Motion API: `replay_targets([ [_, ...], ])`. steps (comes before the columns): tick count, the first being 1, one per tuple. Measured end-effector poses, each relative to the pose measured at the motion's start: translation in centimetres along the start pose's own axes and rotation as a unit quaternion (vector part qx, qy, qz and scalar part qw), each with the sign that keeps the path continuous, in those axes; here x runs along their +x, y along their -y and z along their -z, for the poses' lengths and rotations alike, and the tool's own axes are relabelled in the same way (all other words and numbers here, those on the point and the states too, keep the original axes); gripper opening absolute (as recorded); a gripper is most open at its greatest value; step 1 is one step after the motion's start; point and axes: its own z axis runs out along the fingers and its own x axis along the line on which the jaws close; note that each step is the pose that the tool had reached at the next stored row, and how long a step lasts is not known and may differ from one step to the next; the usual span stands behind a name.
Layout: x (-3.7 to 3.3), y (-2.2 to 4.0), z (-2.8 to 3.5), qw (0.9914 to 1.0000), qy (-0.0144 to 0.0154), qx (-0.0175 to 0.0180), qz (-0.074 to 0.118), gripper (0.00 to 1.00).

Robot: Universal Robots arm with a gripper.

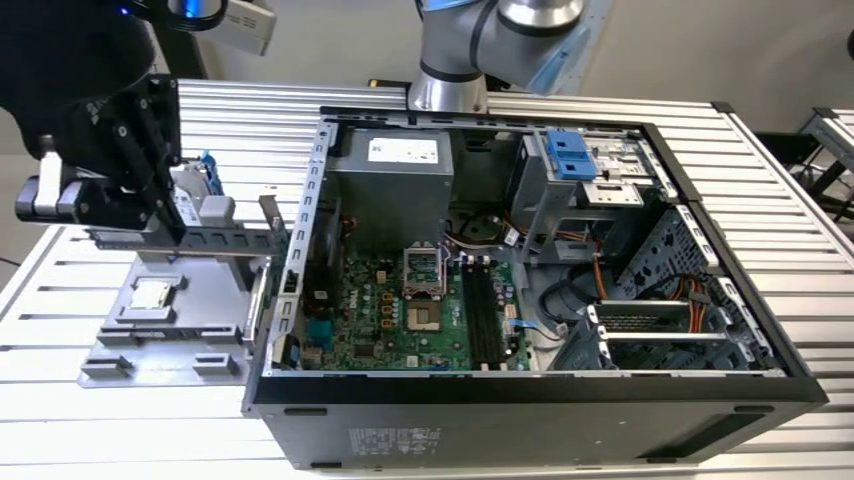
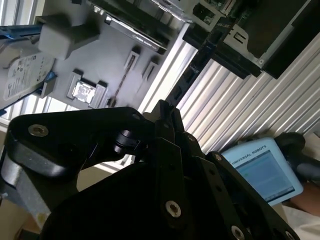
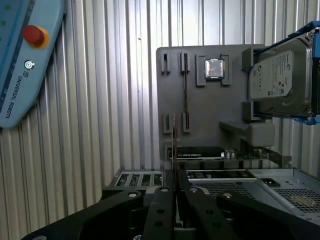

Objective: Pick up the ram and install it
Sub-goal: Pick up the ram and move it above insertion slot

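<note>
Gripper (image 3: 175, 191) up close in the first wrist view has its fingers pinched tight on the ram (image 3: 174, 147), held edge-on above the grey holder tray (image 3: 210, 110) near the table's (image 1: 107, 425) edge on the exterior view's left. So pickup looks done imo. The black memory slots (image 1: 483, 320) inside the open case (image 1: 534, 405) beyond look empty, so the install's all left.

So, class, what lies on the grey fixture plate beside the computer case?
A processor chip and a hard drive in a blue bracket; the plate beneath the drive is covered. The gripper holds the ram.
</note>
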Motion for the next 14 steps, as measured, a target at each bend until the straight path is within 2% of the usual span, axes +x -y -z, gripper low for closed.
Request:
replay_targets([
  [14, -0.42, 2.58, 0.01, 1.00000, 0.0000, 0.0000, 0.000, 0.00],
])
